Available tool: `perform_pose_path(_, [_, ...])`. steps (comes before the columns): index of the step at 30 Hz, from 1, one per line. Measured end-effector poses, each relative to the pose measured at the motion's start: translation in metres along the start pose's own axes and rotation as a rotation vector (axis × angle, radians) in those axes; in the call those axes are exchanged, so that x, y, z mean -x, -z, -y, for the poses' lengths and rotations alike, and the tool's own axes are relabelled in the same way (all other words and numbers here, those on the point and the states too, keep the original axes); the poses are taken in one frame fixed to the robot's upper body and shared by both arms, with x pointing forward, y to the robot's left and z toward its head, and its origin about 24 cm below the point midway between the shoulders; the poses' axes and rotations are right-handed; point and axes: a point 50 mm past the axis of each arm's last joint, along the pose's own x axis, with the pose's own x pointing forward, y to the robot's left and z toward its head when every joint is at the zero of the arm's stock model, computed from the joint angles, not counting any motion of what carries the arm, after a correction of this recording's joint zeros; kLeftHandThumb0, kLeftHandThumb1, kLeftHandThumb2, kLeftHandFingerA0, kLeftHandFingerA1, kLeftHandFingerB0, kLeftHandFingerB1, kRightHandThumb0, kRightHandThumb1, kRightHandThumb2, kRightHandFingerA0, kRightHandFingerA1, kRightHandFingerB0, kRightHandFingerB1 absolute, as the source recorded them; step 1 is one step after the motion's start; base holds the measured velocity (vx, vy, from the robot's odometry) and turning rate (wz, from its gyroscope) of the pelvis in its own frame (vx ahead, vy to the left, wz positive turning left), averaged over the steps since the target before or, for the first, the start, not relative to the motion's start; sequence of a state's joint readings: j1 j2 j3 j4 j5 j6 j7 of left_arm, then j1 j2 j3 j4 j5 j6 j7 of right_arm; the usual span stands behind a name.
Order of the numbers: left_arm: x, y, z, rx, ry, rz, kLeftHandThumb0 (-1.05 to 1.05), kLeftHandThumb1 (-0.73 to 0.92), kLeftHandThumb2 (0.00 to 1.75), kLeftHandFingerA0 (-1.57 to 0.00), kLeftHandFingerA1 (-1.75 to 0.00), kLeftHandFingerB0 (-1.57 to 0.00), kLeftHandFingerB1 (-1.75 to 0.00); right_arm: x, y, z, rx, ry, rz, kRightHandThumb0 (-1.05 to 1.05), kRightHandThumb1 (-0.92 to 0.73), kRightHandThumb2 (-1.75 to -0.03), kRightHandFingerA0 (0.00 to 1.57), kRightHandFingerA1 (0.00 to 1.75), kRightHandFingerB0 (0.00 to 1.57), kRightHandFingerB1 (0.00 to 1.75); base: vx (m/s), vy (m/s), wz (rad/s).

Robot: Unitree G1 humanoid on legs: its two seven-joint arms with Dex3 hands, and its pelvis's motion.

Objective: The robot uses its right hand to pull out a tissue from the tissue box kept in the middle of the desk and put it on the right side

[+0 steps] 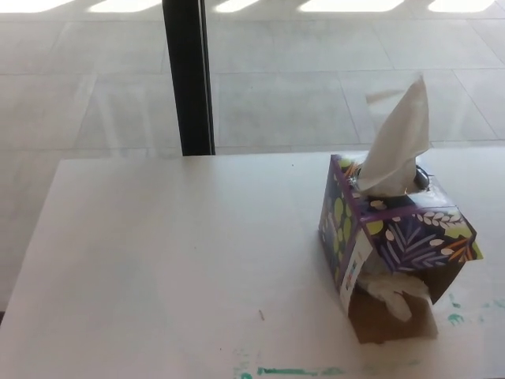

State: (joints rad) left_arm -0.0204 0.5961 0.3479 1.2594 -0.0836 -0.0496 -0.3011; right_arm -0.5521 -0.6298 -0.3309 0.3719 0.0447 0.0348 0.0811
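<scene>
A purple tissue box [394, 237] with a leaf pattern stands on the white desk [173, 260], right of the middle. A white tissue [398, 142] sticks up tall out of its top opening. The box's near side is torn open, showing brown cardboard and crumpled tissue [392, 290] inside. Neither of my hands shows in the head view.
A black pillar [188, 75] rises behind the desk's far edge at the left of centre, in front of a pale tiled floor. Green paint marks [296, 370] streak the desk's near edge, with more to the right of the box.
</scene>
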Motion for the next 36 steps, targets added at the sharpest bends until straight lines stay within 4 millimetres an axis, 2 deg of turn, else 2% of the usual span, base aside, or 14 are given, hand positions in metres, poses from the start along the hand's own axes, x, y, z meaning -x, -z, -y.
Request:
perform_pose_path(3, [0.000, 0.001, 0.000, 0.000, 0.000, -0.002, -1.05, 0.92, 0.90, -0.73, -1.22, -0.48, -1.05, -0.016, -0.035, -0.017, 0.063, -0.068, 0.106, -0.55, -0.63, -0.59, 0.28, 0.51, 0.14, 0.29, 0.00, 0.000, 0.00])
perform_pose_path(11, [0.001, 0.003, -0.001, -0.001, -0.001, -0.008, -1.05, 0.92, 0.90, -0.75, -1.20, -0.51, -1.02, -0.027, -0.081, -0.060, 0.268, -0.249, 0.257, -0.65, -0.51, -0.81, 0.39, 0.58, 0.05, 0.38, 0.00, 0.000, 0.00])
perform_pose_path(14, [0.001, 0.004, -0.001, -0.002, -0.002, -0.011, -1.05, 0.92, 0.90, -0.75, -1.20, -0.50, -1.02, -0.026, -0.086, -0.077, 0.356, -0.324, 0.278, -0.62, -0.50, -0.87, 0.35, 0.59, 0.02, 0.28, 0.00, 0.000, 0.00])
perform_pose_path(17, [0.001, 0.005, -0.001, -0.003, -0.002, -0.013, -1.05, 0.92, 0.91, -0.76, -1.20, -0.52, -1.01, -0.025, -0.087, -0.091, 0.442, -0.393, 0.291, -0.60, -0.64, -0.60, 0.37, 0.50, 0.04, 0.24, 0.00, 0.000, 0.00])
perform_pose_path(18, [0.001, 0.006, -0.001, -0.003, -0.002, -0.014, -1.05, 0.92, 0.89, -0.73, -1.19, -0.49, -0.99, -0.024, -0.087, -0.095, 0.467, -0.410, 0.294, -0.67, -0.50, -0.85, 0.26, 0.60, 0.00, 0.25, 0.00, 0.000, 0.00])
perform_pose_path(19, [0.001, 0.006, -0.001, -0.003, -0.002, -0.014, -1.05, 0.92, 0.90, -0.72, -1.20, -0.48, -1.01, -0.023, -0.087, -0.098, 0.490, -0.425, 0.297, -0.59, -0.62, -0.58, 0.26, 0.56, 0.00, 0.28, 0.00, 0.000, 0.00])
perform_pose_path(22, [0.002, 0.006, -0.001, -0.003, -0.003, -0.015, -1.05, 0.90, 0.93, -0.73, -1.19, -0.51, -1.01, -0.023, -0.090, -0.107, 0.567, -0.463, 0.312, -0.57, -0.57, -0.59, 0.26, 0.56, 0.02, 0.25, 0.00, 0.000, 0.00])
perform_pose_path(23, [0.002, 0.006, -0.001, -0.003, -0.003, -0.015, -1.05, 0.89, 0.96, -0.74, -1.21, -0.50, -1.02, -0.023, -0.091, -0.110, 0.598, -0.473, 0.318, -0.62, -0.46, -0.81, 0.27, 0.63, 0.00, 0.26, 0.00, 0.000, 0.00])
perform_pose_path(25, [0.002, 0.006, -0.001, -0.002, -0.003, -0.015, -1.05, 0.91, 0.91, -0.76, -1.22, -0.52, -1.03, -0.023, -0.093, -0.113, 0.647, -0.487, 0.325, -0.56, -0.57, -0.59, 0.29, 0.57, 0.04, 0.24, 0.00, 0.000, 0.00])
perform_pose_path(27, [0.002, 0.006, -0.002, -0.001, -0.004, -0.015, -1.05, 0.90, 0.92, -0.74, -1.23, -0.50, -1.02, -0.023, -0.094, -0.116, 0.701, -0.501, 0.333, -0.63, -0.46, -0.82, 0.27, 0.59, 0.02, 0.28, 0.00, 0.000, 0.00])
perform_pose_path(28, [0.002, 0.007, -0.002, -0.001, -0.004, -0.015, -1.05, 0.92, 0.91, -0.70, -1.20, -0.47, -0.99, -0.023, -0.093, -0.117, 0.725, -0.507, 0.336, -0.56, -0.58, -0.59, 0.30, 0.55, 0.04, 0.25, 0.00, 0.000, 0.00])
perform_pose_path(29, [0.002, 0.007, -0.002, -0.001, -0.004, -0.015, -1.05, 0.92, 0.91, -0.71, -1.19, -0.48, -0.99, -0.023, -0.092, -0.119, 0.748, -0.515, 0.336, -0.59, -0.45, -0.82, 0.30, 0.62, 0.01, 0.31, 0.00, 0.000, 0.00])
perform_pose_path(31, [0.002, 0.007, -0.002, -0.001, -0.004, -0.016, -1.05, 0.91, 0.91, -0.73, -1.19, -0.50, -0.99, -0.023, -0.091, -0.121, 0.795, -0.528, 0.338, -0.56, -0.56, -0.58, 0.40, 0.60, 0.08, 0.28, 0.00, 0.000, 0.00])
perform_pose_path(36, [0.002, 0.007, -0.002, -0.001, -0.004, -0.016, -1.05, 0.92, 0.91, -0.70, -1.20, -0.49, -1.02, -0.023, -0.086, -0.125, 0.904, -0.554, 0.349, -0.59, -0.46, -0.79, 0.46, 0.77, 0.04, 0.40, 0.00, 0.000, 0.00])
